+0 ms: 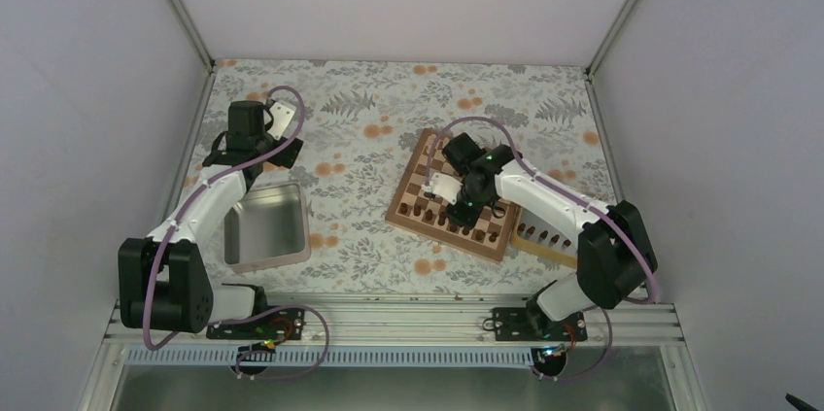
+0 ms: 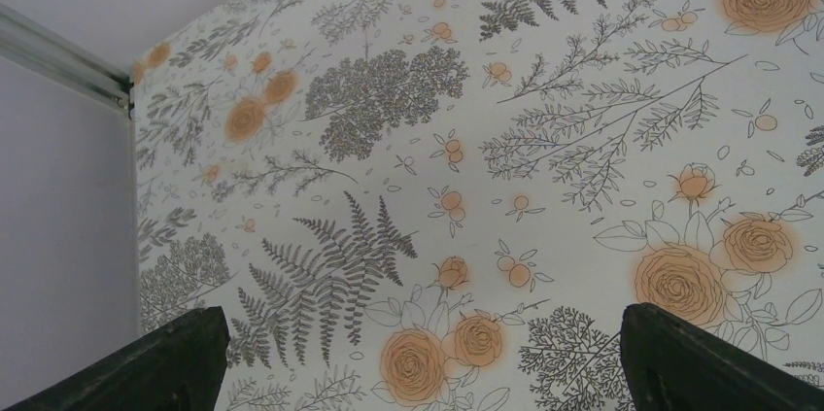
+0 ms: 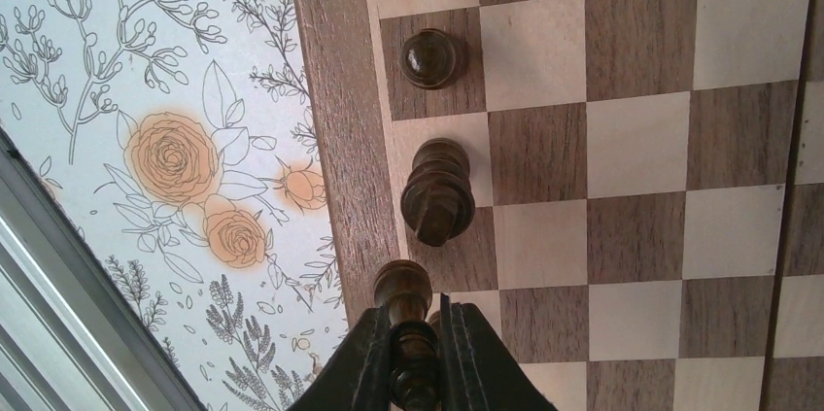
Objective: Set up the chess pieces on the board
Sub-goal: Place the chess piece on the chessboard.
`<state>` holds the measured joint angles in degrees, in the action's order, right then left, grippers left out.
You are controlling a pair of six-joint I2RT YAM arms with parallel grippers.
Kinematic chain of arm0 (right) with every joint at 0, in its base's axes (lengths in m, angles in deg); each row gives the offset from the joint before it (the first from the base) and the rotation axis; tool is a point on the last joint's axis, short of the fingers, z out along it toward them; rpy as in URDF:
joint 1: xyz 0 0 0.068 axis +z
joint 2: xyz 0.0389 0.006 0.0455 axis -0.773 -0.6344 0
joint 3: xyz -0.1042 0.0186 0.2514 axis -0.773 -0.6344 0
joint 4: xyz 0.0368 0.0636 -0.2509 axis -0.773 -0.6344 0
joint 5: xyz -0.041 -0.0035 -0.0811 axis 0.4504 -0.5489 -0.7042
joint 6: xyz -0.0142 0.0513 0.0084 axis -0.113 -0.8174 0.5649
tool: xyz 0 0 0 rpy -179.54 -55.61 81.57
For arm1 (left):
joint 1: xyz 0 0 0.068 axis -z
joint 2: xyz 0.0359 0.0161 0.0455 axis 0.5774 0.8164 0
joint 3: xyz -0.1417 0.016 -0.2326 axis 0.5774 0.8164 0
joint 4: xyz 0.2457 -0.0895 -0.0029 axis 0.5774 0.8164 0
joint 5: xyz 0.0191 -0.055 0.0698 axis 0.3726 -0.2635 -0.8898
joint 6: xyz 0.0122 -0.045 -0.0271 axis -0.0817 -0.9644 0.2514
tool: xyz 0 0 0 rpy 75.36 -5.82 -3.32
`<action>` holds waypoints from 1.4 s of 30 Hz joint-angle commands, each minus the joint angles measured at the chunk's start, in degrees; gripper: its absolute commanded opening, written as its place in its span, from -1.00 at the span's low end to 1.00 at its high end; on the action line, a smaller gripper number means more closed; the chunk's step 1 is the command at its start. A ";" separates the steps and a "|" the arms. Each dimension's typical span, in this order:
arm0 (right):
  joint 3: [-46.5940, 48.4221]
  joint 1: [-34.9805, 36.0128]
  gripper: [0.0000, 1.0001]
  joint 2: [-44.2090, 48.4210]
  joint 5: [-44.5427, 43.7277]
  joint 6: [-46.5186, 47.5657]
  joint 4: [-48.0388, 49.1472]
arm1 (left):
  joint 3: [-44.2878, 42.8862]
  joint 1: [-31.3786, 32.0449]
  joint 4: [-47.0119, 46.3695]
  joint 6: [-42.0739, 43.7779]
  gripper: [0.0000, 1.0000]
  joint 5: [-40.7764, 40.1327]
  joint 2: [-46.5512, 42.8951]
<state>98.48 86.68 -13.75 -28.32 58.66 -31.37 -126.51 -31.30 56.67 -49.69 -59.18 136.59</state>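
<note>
On the left of the surface: the left hand hangs over the flowered cloth, well apart from the board. In its own wrist view its two dark fingers stand wide apart, with nothing but the printed ferns and roses between them.
Tin: a grey metal box, open at the top, lying beside the left arm and nearer the bases than the left hand.
Board: a square of light and dark brown checks inside a brown border, set at a slant right of centre on the surface.
Chess pieces: small, dark brown turned wood, each narrower than its square. The right wrist view shows three standing upright in a line along the board's border, one to a square. The nearest is a taller carved piece, and a round-topped one stands beyond it.
Held piece: dark brown with a round knob on top, upright in the same line just beside the border. Whether its foot touches the board cannot be told.
Right hand: poised over the middle of the board's near part, its fingers drawn close and clamped on the stem of the held piece, whose foot stands out beyond the fingertips.
Tray: light wood, just beside the board's right near corner and partly hidden under the right arm, with dark pieces in it.
</note>
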 commanded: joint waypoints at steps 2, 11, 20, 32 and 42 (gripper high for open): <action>-1.00 0.69 -0.80 0.86 0.55 0.26 1.54 | 0.05 -0.06 -0.63 0.22 1.00 -0.14 -0.91; -0.52 0.74 -0.78 -0.03 -1.27 -0.10 1.98 | 0.15 -0.10 -0.73 0.22 1.00 -0.27 -1.08; -1.29 0.69 -0.79 -0.05 -1.78 -0.03 2.31 | 0.10 -0.10 -0.73 0.22 1.00 -0.11 -0.91; -1.33 0.69 -0.78 -0.91 -2.60 -0.07 3.56 | 0.21 -0.10 -0.78 0.22 1.00 -0.25 -0.82; -1.21 0.69 -0.77 -1.46 -3.02 -0.03 3.40 | 0.25 -0.10 -0.78 0.31 1.00 -0.24 -0.82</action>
<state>97.43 86.68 -14.49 -30.57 58.66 -28.45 -126.51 -31.30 56.67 -49.66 -59.18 136.59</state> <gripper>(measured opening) 0.118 0.999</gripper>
